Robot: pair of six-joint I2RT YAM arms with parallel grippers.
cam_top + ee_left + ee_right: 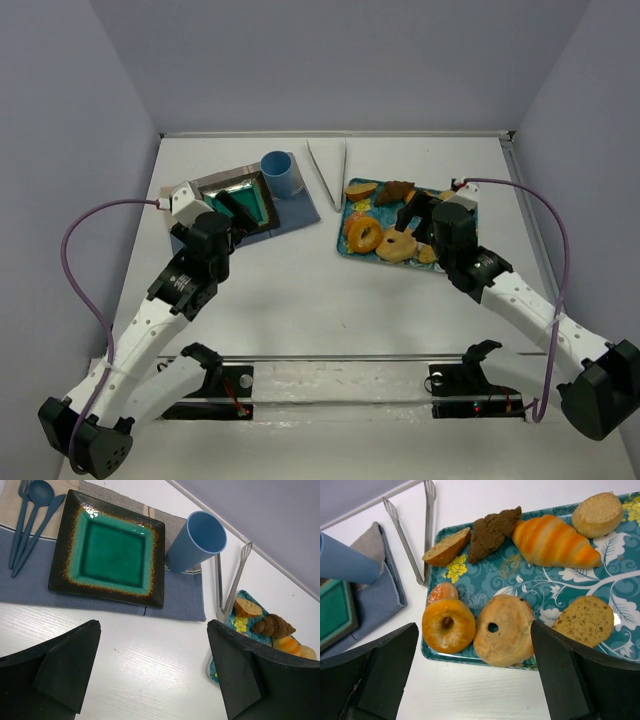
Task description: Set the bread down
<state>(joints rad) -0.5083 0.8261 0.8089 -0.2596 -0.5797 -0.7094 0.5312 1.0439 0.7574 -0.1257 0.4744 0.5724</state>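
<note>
Several breads lie on a teal floral tray: a pale bagel, an orange doughnut, a striped croissant, a brown croissant, slices and a roll. My right gripper hangs open over the tray's near edge, with the bagel and doughnut between its fingers' lines and nothing held. A green square plate rests on a blue placemat. My left gripper is open and empty above bare table just in front of that placemat.
A blue cup stands at the plate's far right corner. Metal tongs lie between the placemat and the tray. Blue cutlery lies left of the plate. Grey walls close in the table on three sides.
</note>
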